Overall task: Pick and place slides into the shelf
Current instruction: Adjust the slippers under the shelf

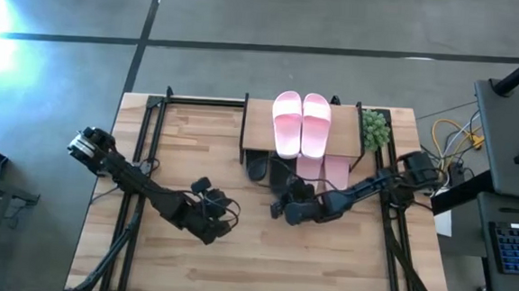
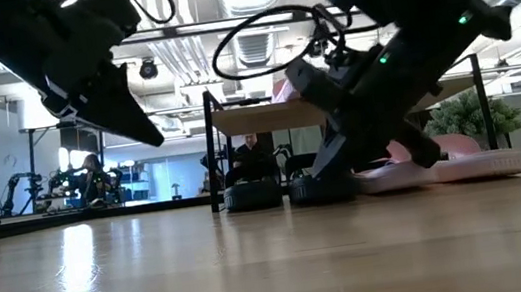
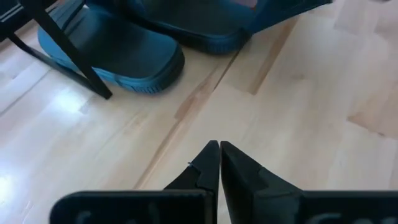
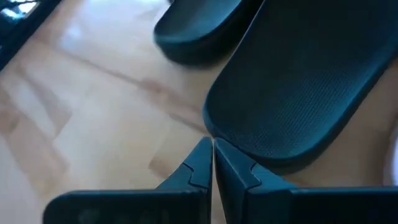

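Observation:
The shelf (image 1: 259, 118) stands at the table's far edge, and one pale pink pair (image 1: 301, 123) lies on its top board. Under it, on the table, rest two black slides (image 1: 256, 168) (image 1: 281, 176) and a second pink pair (image 1: 324, 170). My right gripper (image 1: 278, 208) is shut and low, at the near end of the right-hand black slide (image 4: 292, 87). The other black slide (image 4: 199, 31) lies beyond it. My left gripper (image 3: 219, 146) is shut and hovers above bare table, left of and nearer than the black slides (image 3: 118, 53). My right gripper meets the near-end rim (image 4: 231, 144) of the right-hand black slide with its shut fingertips. It slants down from the table's right side. The slide lies flat on the table, its far part under the shelf (image 2: 322, 188).
Thin black shelf legs (image 3: 68, 56) stand close beside the black slides. A small green plant (image 1: 374, 127) sits at the shelf's right end. Black rails (image 1: 148, 130) run along the table's left and right sides. Bare wood lies toward the near edge (image 1: 261, 272).

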